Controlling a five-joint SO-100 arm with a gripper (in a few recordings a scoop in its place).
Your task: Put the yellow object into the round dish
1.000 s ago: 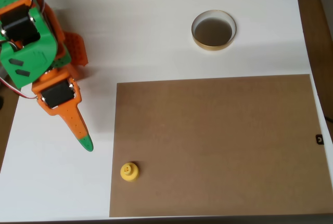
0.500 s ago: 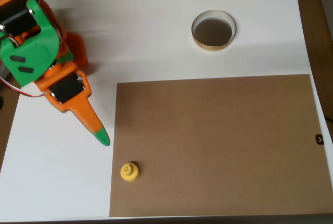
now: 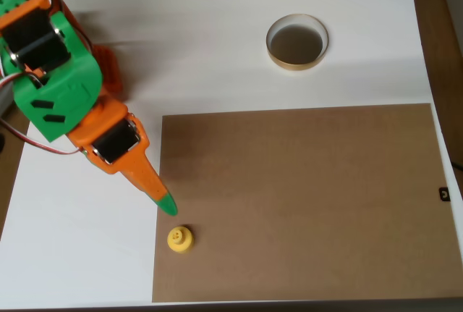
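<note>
The yellow object (image 3: 179, 239) is a small round piece with a knob on top. It sits at the left edge of the brown board (image 3: 304, 196), near the front. My gripper (image 3: 166, 205) is orange with a green tip and points down-right. The tip hovers just up and left of the yellow piece, apart from it. The fingers are part open with nothing between them. The round dish (image 3: 296, 42), gold-rimmed with a dark inside, stands on the white table at the upper right, far from the gripper.
The green and orange arm (image 3: 54, 73) covers the upper left of the white table (image 3: 202, 51). The brown board spans the lower right. A small black mark (image 3: 444, 194) sits at the board's right edge.
The arm has swung down and to the right, carrying the gripper tip from the white area at left to just above the yellow object. The yellow piece and the dish have not moved.
</note>
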